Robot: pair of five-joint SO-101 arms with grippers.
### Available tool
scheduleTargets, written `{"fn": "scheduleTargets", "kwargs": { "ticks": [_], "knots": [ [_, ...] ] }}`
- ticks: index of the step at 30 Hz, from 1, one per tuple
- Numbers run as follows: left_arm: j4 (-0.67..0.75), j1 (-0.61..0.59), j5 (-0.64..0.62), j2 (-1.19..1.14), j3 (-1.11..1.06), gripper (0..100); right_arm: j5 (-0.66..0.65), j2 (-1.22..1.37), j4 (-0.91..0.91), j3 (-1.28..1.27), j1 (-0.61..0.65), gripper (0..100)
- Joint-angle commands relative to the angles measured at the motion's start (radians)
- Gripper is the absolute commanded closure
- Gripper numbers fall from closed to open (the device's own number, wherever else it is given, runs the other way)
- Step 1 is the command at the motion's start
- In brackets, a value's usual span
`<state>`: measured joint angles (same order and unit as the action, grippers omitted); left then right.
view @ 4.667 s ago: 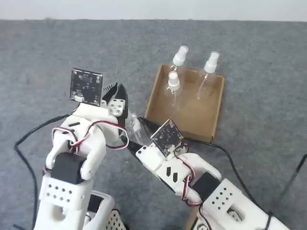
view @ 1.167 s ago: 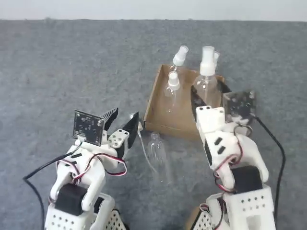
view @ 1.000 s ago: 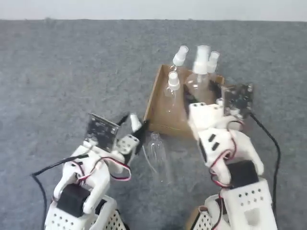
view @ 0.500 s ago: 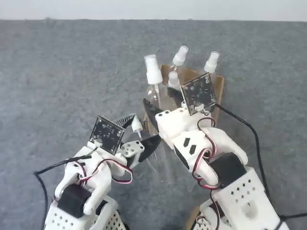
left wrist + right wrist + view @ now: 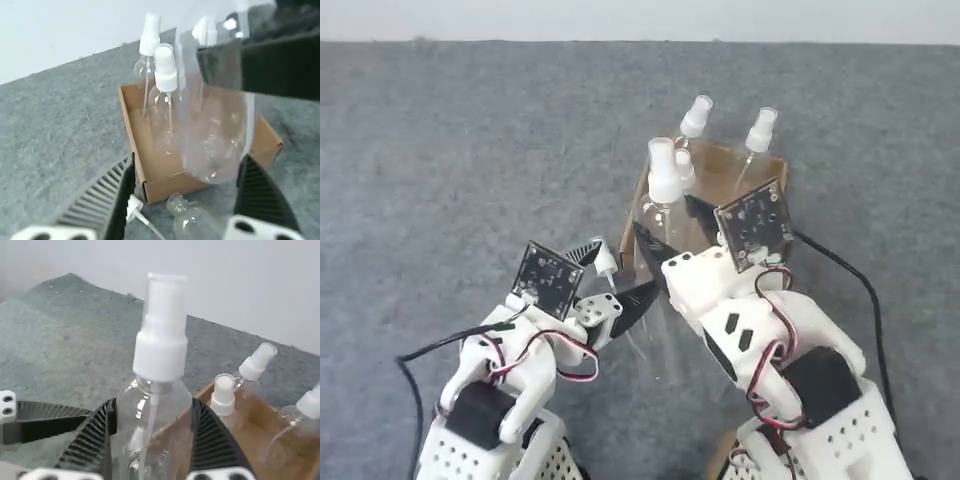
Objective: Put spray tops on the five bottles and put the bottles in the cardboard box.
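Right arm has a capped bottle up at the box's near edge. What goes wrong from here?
1. The held bottle hangs roughly over the cardboard box's near wall. Lowered here, it may catch the rim.
2. Three capped bottles stand close behind it. Pushing in could topple one.
3. The left gripper, jaws open by the loose spray top, sits close beside the right gripper, so the arms may clash.

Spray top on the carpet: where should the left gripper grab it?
Probably grip the spray top by its white head, from above: it lies flat, its tube looks too thin to pinch, and the open left gripper sits over it.
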<state>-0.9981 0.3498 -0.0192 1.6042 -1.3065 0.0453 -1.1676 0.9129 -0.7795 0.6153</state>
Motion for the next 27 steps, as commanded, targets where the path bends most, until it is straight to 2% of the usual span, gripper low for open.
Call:
{"fn": "scheduleTargets", "kwargs": {
  "ticks": [1, 4, 9, 15, 19, 27],
  "knots": [
    [0.006, -0.003, 0.008, 0.006, 0.007, 70, -0.11, -0.031, -0.004, 0.061, -0.196, 99.3],
    [0.012, -0.011, 0.003, 0.006, 0.01, 70, -0.117, -0.031, -0.007, 0.037, -0.341, 99.3],
    [0.043, -0.026, 0.002, 0.006, 0.01, 79, -0.124, -0.031, -0.205, -0.158, -0.43, 99.3],
    [0.127, -0.241, -0.002, 0.006, 0.001, 100, -0.124, -0.031, -0.475, -0.361, -0.438, 99.3],
    [0.14, -0.262, -0.055, 0.006, -0.008, 99, -0.121, -0.004, -0.576, -0.396, -0.44, 99.3],
    [0.135, -0.256, -0.057, 0.006, -0.01, 99, -0.118, 0.28, -0.823, -0.396, -0.492, 99.3]
  ]
}}
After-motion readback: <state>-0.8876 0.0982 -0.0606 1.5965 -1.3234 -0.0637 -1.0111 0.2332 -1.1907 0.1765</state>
